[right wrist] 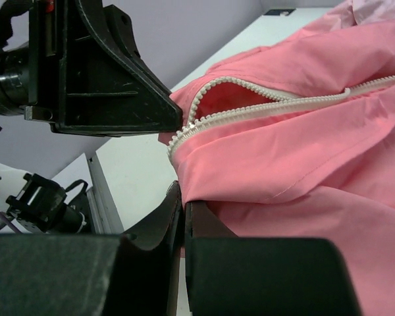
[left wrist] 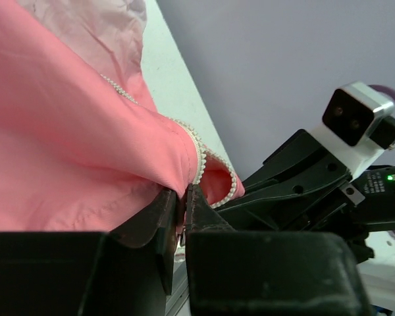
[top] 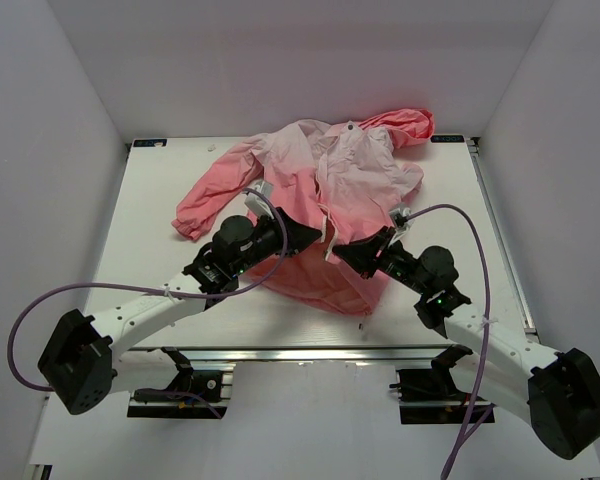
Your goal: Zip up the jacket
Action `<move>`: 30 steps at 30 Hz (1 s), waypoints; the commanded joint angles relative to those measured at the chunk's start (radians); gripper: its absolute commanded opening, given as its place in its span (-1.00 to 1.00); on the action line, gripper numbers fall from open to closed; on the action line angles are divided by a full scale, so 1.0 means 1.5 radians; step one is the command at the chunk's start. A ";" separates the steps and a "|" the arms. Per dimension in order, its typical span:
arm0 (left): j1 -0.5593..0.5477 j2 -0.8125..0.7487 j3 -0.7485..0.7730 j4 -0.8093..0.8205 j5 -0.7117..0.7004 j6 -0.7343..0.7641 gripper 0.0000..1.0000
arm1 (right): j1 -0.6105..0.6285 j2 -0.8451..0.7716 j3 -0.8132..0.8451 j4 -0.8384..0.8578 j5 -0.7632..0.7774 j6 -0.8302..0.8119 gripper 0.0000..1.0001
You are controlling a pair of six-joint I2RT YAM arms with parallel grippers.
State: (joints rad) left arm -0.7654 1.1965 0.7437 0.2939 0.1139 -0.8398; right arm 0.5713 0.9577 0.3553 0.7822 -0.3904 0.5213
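left gripper is pinching the jacket right beside its white zipper; right gripper is clamped tight on the jacket beside the zipper too; zipper teeth gape apart there

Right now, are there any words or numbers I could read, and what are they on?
No text here can be read.
Sticker on the right arm: tiny print, too small to read.
White zipper strips on the jacket: no print to be seen.
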 commanded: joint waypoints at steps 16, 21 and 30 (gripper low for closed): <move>-0.004 -0.015 -0.008 0.070 0.038 -0.026 -1.00 | 0.000 0.002 0.014 0.118 0.005 -0.001 -1.00; -0.003 -0.010 -0.008 0.064 0.052 -0.025 -1.00 | 0.000 -0.001 0.014 0.125 0.007 -0.008 -1.00; -0.003 -0.017 -0.015 0.060 0.054 -0.031 -1.00 | -0.001 -0.013 0.009 0.118 0.011 -0.018 -1.00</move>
State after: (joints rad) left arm -0.7650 1.1957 0.7197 0.3672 0.1730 -0.8814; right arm 0.5713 0.9638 0.3553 0.8707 -0.3882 0.5159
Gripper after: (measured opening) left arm 0.185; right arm 0.023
